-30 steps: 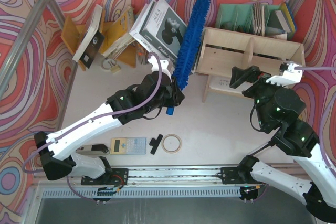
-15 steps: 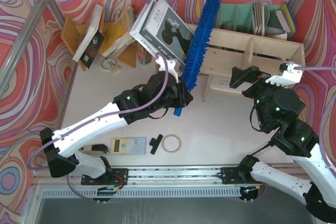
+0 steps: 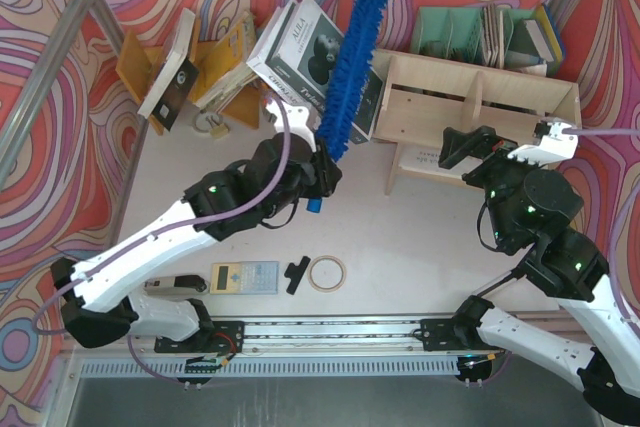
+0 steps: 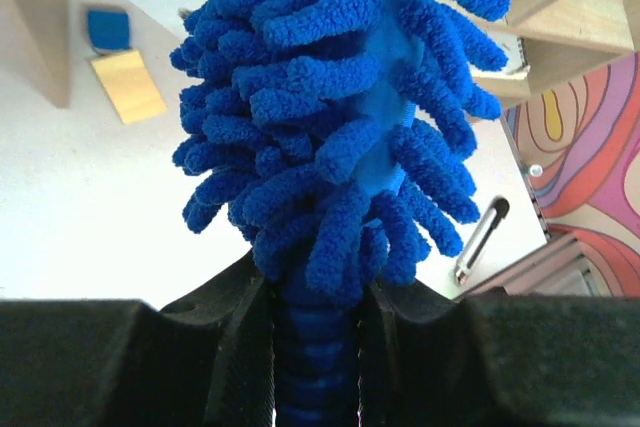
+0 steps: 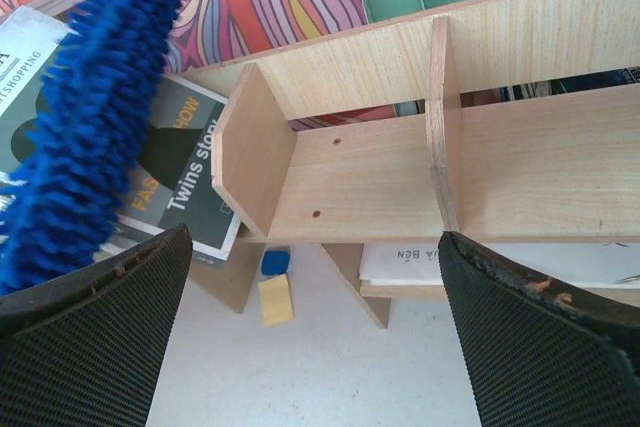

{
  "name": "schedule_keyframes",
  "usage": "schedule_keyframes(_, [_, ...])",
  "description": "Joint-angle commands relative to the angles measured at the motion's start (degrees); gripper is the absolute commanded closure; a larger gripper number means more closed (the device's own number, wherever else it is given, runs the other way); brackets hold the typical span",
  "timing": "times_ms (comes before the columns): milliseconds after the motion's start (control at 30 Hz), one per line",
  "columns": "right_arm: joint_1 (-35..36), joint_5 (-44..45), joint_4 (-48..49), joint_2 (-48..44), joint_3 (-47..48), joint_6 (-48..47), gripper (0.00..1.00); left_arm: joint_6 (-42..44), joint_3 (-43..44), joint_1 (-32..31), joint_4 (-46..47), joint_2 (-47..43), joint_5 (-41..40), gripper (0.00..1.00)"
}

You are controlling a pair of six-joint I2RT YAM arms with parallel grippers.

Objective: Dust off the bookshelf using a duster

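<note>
The duster (image 3: 355, 57) is a long bright blue fluffy brush. It slants up from my left gripper (image 3: 327, 165) toward the back wall. The left gripper (image 4: 315, 347) is shut on its ribbed dark blue handle, with fluffy strands (image 4: 330, 127) filling that view. The duster head lies over a leaning magazine, just left of the bookshelf (image 3: 480, 102), a pale plywood unit with upright dividers. From the right wrist, the duster (image 5: 90, 117) sits apart from the bookshelf's (image 5: 380, 177) left end panel. My right gripper (image 3: 505, 147) hovers in front of the shelf, open and empty (image 5: 310, 247).
A grey magazine (image 3: 310, 57) leans behind the duster. An orange book rack (image 3: 215, 67) stands back left, a green file organizer (image 3: 470, 32) behind the shelf. A calculator (image 3: 243, 276), black clip (image 3: 297, 274) and tape roll (image 3: 327, 273) lie near the front. Small blue and yellow blocks (image 5: 275, 287) sit under the shelf.
The duster swung right over the shelf's left end, then back left with its tip farther toward the wall. The left arm pulled left with it. The right arm stayed still.
</note>
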Motion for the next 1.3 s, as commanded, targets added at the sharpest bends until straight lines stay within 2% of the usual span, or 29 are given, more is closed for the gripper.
schedule_keyframes(0, [0.1,0.8,1.0,0.0,0.6,-0.3,0.01,4.5,3.7,1.0,-1.7,-4.2,-6.2,1.00])
schedule_keyframes(267, [0.1,0.8,1.4,0.3,0.8,-0.9,0.01,11.0,10.2,2.7,-7.2,-8.6,-10.0,1.00])
schedule_keyframes(467, [0.1,0.6,1.8,0.8,1.1,-1.1,0.01,12.4,12.6,5.8,-12.2,-11.7,-11.8,1.00])
schedule_keyframes(733, [0.1,0.3,1.9,1.4,0.8,-0.8,0.01,13.6,13.8,11.4,-20.6,-12.7,-8.5,1.00])
schedule_keyframes(1067, [0.1,0.4,1.8,1.4,0.2,-0.3,0.01,15.2,15.8,13.6,-24.7,-6.8,-0.4,1.00])
schedule_keyframes(1167, [0.1,0.5,1.7,1.4,0.1,-0.3,0.01,16.0,16.3,13.6,-24.1,-6.9,-0.6,1.00])
schedule_keyframes(1267, [0.1,0.5,1.6,1.3,0.0,-0.3,0.01,17.0,18.0,13.6,-24.8,-7.9,-4.3,1.00])
